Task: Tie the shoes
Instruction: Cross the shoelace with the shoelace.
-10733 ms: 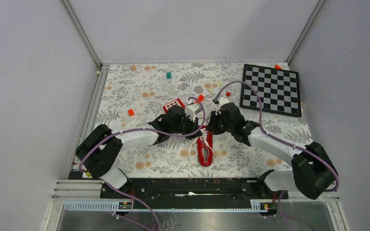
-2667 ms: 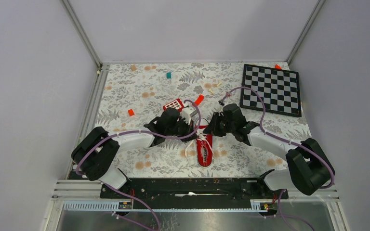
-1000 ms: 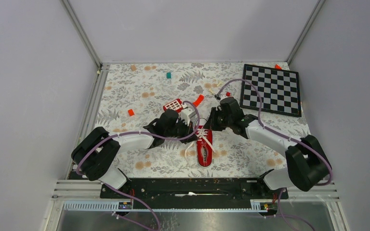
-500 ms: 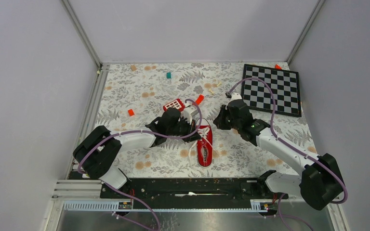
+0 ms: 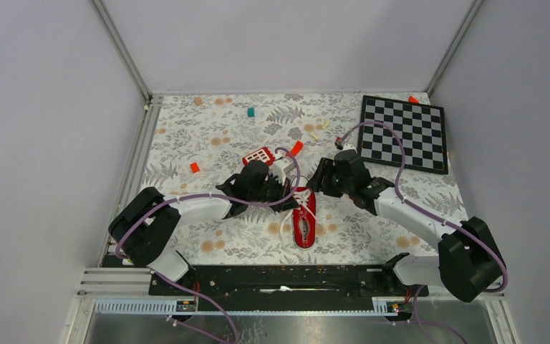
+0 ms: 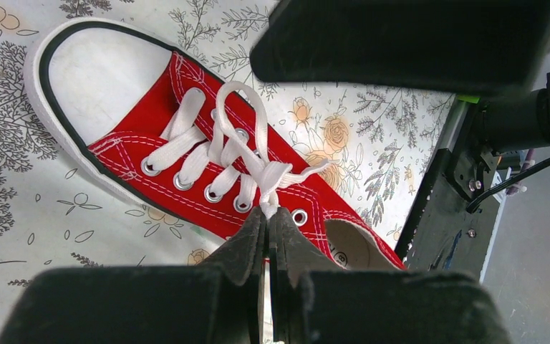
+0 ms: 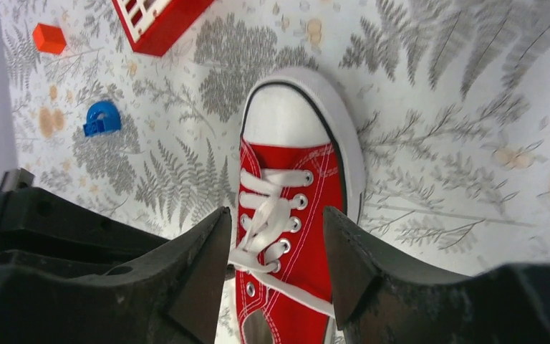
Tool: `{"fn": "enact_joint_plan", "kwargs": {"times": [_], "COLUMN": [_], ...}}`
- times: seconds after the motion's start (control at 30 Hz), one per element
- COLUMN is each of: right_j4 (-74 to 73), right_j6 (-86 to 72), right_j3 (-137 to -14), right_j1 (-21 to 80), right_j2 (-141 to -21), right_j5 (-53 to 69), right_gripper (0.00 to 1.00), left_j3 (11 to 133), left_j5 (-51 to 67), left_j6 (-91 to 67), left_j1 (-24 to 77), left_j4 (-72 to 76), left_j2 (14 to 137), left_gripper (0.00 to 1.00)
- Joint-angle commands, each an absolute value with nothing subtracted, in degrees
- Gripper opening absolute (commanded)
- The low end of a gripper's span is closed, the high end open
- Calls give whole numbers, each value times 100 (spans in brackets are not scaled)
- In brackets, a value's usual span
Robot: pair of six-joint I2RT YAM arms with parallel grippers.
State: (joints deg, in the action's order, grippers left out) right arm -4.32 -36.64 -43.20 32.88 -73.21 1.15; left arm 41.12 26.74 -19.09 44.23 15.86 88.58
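Note:
The shoe (image 5: 304,222), a small red sneaker with a white toe cap, lies on the floral cloth with its toe pointing away from the arm bases. My left gripper (image 5: 291,192) is at its left side, shut on a white lace (image 6: 258,154) pinched just above the top eyelets; the left wrist view shows the shoe (image 6: 100,72) and the gripper (image 6: 268,215) close up. My right gripper (image 5: 320,185) hovers over the right of the shoe (image 7: 286,122). In the right wrist view it (image 7: 276,218) stands open, its fingers astride the crossed laces (image 7: 268,215) with nothing gripped.
A red block with white squares (image 5: 258,155) lies just beyond the left gripper, a curved red-orange piece (image 5: 296,148) beside it. A chessboard (image 5: 404,132) fills the back right. A small red cube (image 5: 195,167), a teal block (image 5: 251,112) and a blue piece (image 7: 101,118) are scattered about.
My right gripper has opened and let go of the lace; it swung out to the right and came back over the shoe. The left gripper stays shut on its lace.

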Motion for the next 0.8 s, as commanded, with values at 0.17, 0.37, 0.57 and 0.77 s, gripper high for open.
{"fn": "enact_joint_plan", "kwargs": {"times": [0.17, 0.37, 0.57, 0.77], "right_j4": [874, 1089, 547, -270], "right_j6": [-5018, -5073, -4603, -3832], "right_j3": [-3491, -3430, -3727, -4263], "right_j1": [3294, 3295, 3283, 3286], "right_j2": [-7367, -7439, -7397, -7243], "right_j5": [883, 1060, 804, 73], "right_gripper": [56, 33, 0, 0], "left_j3": [4325, 4283, 4265, 4282], "left_j5": [2703, 2685, 2687, 2572], "left_j6": [-1899, -1896, -1905, -1888], "left_j1": [4443, 4440, 4440, 4442], "left_j4": [1803, 1814, 1842, 1731], "left_j2": [8771, 8755, 8706, 8691], "left_gripper": [0, 0, 0, 0]}}
